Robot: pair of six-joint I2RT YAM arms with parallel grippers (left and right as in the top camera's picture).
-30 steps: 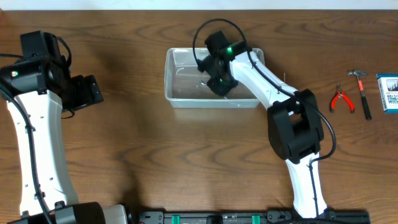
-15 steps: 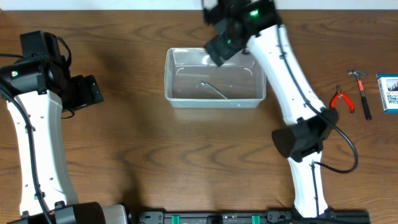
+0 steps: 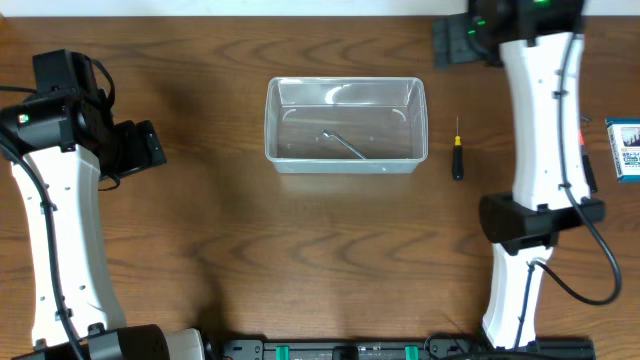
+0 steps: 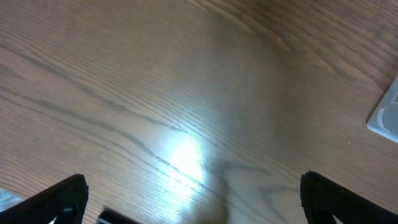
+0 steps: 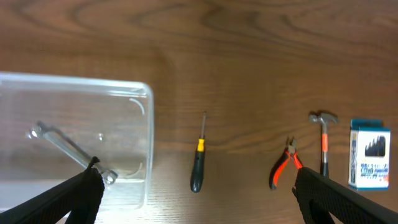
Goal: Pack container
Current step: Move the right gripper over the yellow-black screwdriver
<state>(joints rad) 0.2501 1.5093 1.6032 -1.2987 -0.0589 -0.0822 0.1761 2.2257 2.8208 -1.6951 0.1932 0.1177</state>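
L gripper [image 3: 152, 146], left side of table [image 3: 300, 260]: jaws full wide, empty, over bare wood. Container [image 3: 385, 125] centre-table, upright, wrench [image 3: 343, 146] lying on its floor. Screwdriver [image 3: 457, 152] on table just right of container, not touching. R gripper [image 3: 452, 40] at far edge: jaws wide, holding nothing.

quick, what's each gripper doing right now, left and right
left gripper: open, holding nothing
right gripper: open, holding nothing
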